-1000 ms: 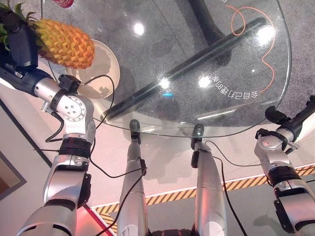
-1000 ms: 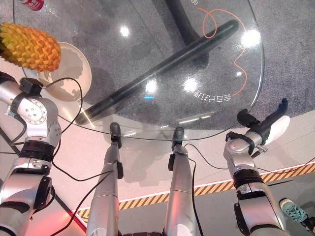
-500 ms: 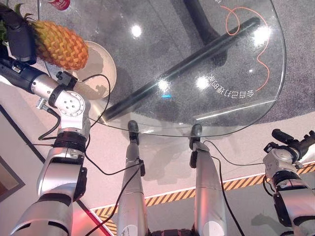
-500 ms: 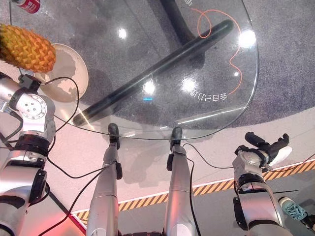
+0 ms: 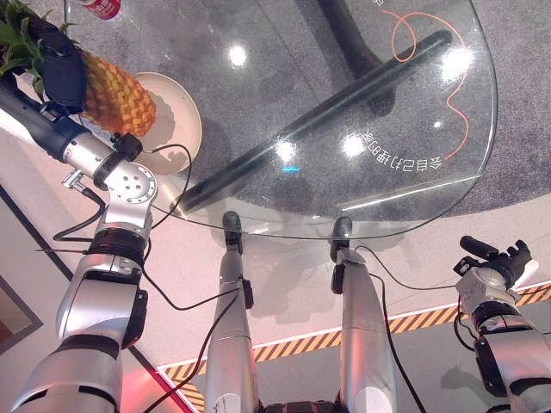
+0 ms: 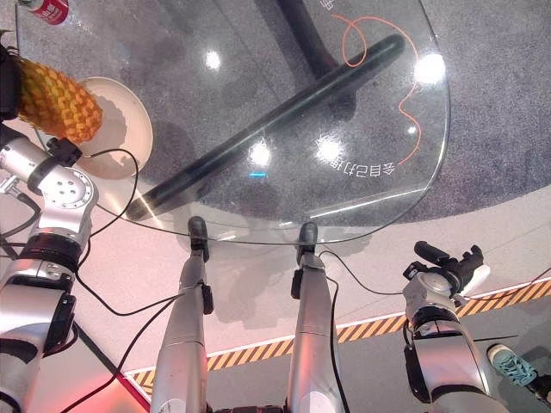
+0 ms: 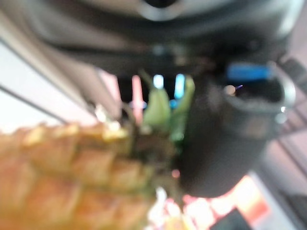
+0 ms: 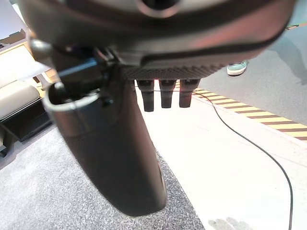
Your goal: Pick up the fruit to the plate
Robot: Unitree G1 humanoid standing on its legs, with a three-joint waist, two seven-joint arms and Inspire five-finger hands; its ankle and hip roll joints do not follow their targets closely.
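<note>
- A round glass bench [image 5: 405,185] spreads across the head views; a dark bar [image 5: 318,120] of its base and grey carpet [image 5: 525,103] show through the top.
- A red can [image 5: 97,8] stands at the bench's far left edge, beyond the plate [image 5: 176,120], apart from it.
- An orange line is printed on the glass top on the right.
- A yellow-and-black striped tape [image 5: 413,320] runs along the floor on the near side of the bench.
- A teal shoe [image 6: 515,366] shows on the floor at the lower right.
- The left hand [image 5: 62,73] is curled round the pineapple [image 5: 116,95] near its leafy end and holds it up over the plate's left part.
- The pineapple's long axis lies slanted: the green crown [image 5: 19,30] points far and left, the blunt base toward the plate.
- The right hand [image 5: 504,262] hangs low at the right, off the bench, its fingers loosely straight and holding nothing.
</note>
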